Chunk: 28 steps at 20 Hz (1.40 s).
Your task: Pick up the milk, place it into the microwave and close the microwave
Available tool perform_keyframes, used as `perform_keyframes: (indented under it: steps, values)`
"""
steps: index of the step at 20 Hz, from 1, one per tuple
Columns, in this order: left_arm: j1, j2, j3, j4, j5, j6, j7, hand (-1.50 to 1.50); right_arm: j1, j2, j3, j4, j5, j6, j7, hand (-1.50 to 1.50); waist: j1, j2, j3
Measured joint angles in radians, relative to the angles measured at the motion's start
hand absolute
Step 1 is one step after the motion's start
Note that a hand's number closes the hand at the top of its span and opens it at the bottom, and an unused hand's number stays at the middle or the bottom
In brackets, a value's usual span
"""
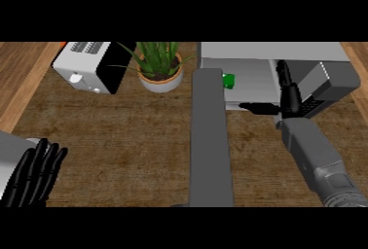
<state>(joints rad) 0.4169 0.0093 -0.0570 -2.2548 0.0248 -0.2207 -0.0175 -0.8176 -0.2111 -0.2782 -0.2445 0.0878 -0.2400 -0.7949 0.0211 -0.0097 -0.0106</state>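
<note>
The open microwave door [210, 136] hides part of the green milk [230, 80]. The lower edge cuts off the right forearm [320, 163].

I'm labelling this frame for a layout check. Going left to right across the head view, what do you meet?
Left hand → toaster → potted plant → open microwave door → green-capped item inside the microwave → right hand.

The microwave [269, 73] stands at the far right of the counter [122, 136], its open door [211, 138] reaching toward the near edge. The milk [230, 80] sits inside, just right of the door. A potted plant [159, 68] stands left of the microwave, and a toaster [92, 65] further left. The right hand [286, 97] is at the microwave's opening; the left hand [34, 175] rests near left.
</note>
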Motion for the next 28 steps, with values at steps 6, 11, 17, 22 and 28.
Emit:
perform_keyframes:
  steps: [6,11,17,22,28]
  values:
    - [0.009,-0.002,-0.013,0.031,-0.008,0.007,-0.03,-1.5,0.125,0.044,0.019,-0.048,-0.01,0.048,-0.017,-1.5,-0.013,0.0,0.005]
    - [0.004,0.012,-0.024,0.039,-0.001,-0.013,-0.02,-1.5,0.249,0.085,0.017,-0.109,-0.047,0.102,-0.042,-1.5,-0.023,0.004,0.008]
    - [-0.017,0.037,-0.065,0.083,0.021,-0.08,-0.029,-1.5,0.412,0.137,0.042,-0.189,-0.07,0.177,-0.109,-1.5,-0.03,0.005,0.009]
    - [-0.063,0.058,-0.114,0.127,-0.013,-0.12,-0.022,1.5,0.549,0.133,0.067,-0.281,-0.094,0.295,-0.136,-1.5,-0.033,0.006,0.01]
    - [-0.128,0.042,-0.168,0.168,-0.047,-0.123,0.003,1.5,0.741,0.125,0.106,-0.483,-0.129,0.387,-0.141,-1.5,-0.032,0.006,0.01]
